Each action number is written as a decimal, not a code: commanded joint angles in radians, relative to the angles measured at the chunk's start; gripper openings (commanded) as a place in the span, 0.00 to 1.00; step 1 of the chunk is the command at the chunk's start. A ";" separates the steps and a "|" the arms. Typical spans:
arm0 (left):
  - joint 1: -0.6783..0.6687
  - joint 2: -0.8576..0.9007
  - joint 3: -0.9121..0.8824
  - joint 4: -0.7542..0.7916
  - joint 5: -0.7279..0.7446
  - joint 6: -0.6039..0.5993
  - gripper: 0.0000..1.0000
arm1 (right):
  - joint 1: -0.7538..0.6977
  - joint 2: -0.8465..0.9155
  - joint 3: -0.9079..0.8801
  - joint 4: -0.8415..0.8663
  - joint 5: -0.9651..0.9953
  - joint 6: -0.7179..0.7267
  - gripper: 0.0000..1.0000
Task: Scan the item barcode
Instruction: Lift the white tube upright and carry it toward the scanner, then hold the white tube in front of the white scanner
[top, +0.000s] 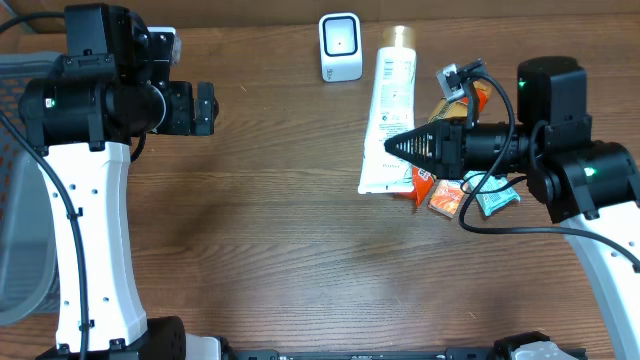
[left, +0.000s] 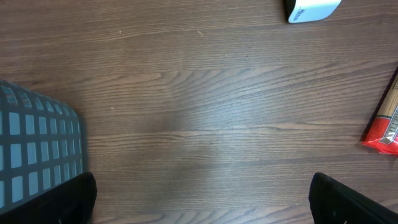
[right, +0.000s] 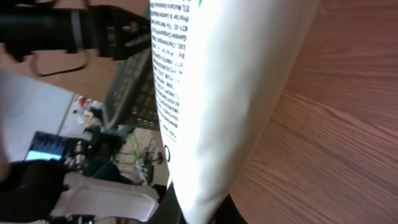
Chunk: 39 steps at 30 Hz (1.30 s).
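A white tube with a gold cap (top: 392, 100) is held up above the table by my right gripper, printed text showing. My right gripper (top: 396, 148) points left and is shut on the white tube (right: 217, 93), which fills the right wrist view and narrows down between the dark fingers (right: 174, 208). The white barcode scanner (top: 340, 47) stands at the back centre, left of the tube's cap, and its corner shows as the scanner (left: 311, 9) in the left wrist view. At the far left my left gripper (top: 204, 108) hangs open over bare wood, its fingertips (left: 68, 199) wide apart with nothing between them.
Orange snack packets (top: 440, 195) and a teal packet (top: 495, 200) lie under and behind the right gripper. A red packet (left: 385, 127) shows at the right edge of the left wrist view. A grey mesh basket (top: 20, 200) sits at the table's left edge.
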 joint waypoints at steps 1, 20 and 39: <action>0.002 -0.002 0.015 0.004 -0.003 0.012 1.00 | 0.002 0.017 0.018 -0.014 0.082 -0.039 0.04; 0.002 -0.002 0.015 0.004 -0.003 0.012 1.00 | 0.089 0.098 0.019 -0.061 0.238 -0.075 0.03; 0.002 -0.002 0.015 0.004 -0.003 0.012 1.00 | 0.285 0.768 0.853 -0.406 1.144 -0.248 0.04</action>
